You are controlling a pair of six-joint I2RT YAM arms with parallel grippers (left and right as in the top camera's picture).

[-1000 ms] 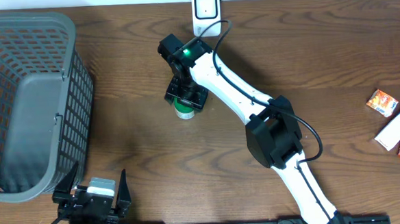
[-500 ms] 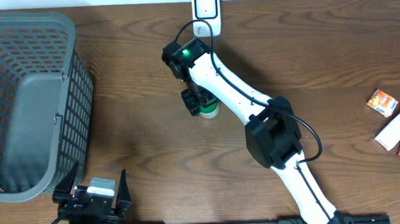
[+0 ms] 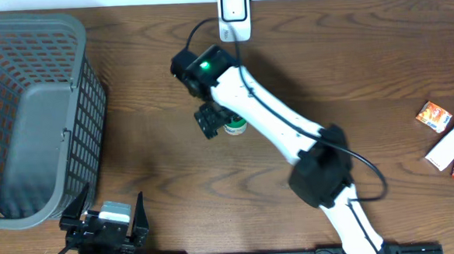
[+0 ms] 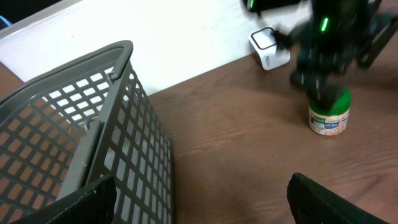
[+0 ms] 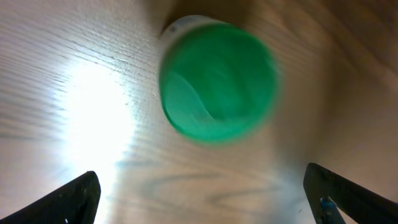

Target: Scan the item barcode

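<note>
Right arm (image 3: 289,131), white with black joints, stretches from the near edge of the brown wooden worktop (image 3: 159,162) diagonally to the far centre. A green light is on at its wrist. Right gripper (image 3: 210,122) points down just beside the small round can with green lid (image 3: 235,127). Its jaws are released, spread wide and gripping nothing.

Left gripper (image 3: 108,207) is held high at the near left corner of the worktop. Its jaws are also parted, with nothing between them.

The can stands upright on the worktop at far centre, near the white boxy barcode scanner (image 3: 234,6) at the far edge. It is well apart from the grey plastic mesh basket (image 3: 70,112) at the left edge. It has a flat green lid and a pale label with a green band.

Right wrist view looks straight down on the lid (image 5: 217,81), slightly blurred. Both dark fingertips (image 5: 68,199) are at the bottom corners and clear of the can. The label is not visible there.

Left wrist view gives the can (image 4: 329,112) side-on, so the label (image 4: 328,123) shows, but the print is too small to read. The scanner (image 4: 269,48) is behind it and the dark blurred right gripper (image 4: 323,62) above it.

Only the overhead view shows the orange and white snack packets (image 3: 449,139) at the right edge.
</note>
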